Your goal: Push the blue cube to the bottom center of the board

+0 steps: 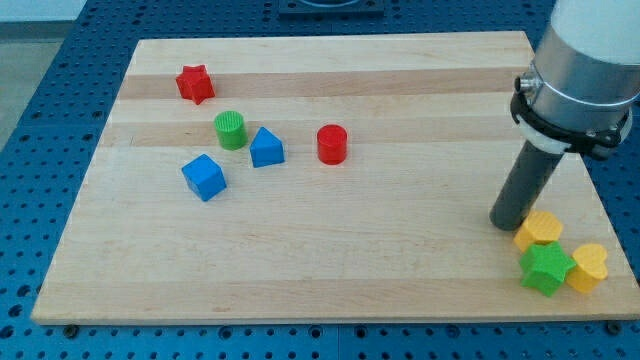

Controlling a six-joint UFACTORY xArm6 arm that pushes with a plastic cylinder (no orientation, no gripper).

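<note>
The blue cube (pixel 204 177) lies on the wooden board (pixel 330 260) at the view's left, below a green cylinder (pixel 230 130) and left of a blue triangular block (pixel 266 148). My tip (pixel 507 224) stands far to the view's right, just left of a yellow block (pixel 539 229), well away from the blue cube.
A red star (pixel 195 84) lies at the top left and a red cylinder (pixel 331 144) near the middle. A green star (pixel 546 269) and a yellow heart (pixel 588 267) sit at the bottom right corner by the board's edge.
</note>
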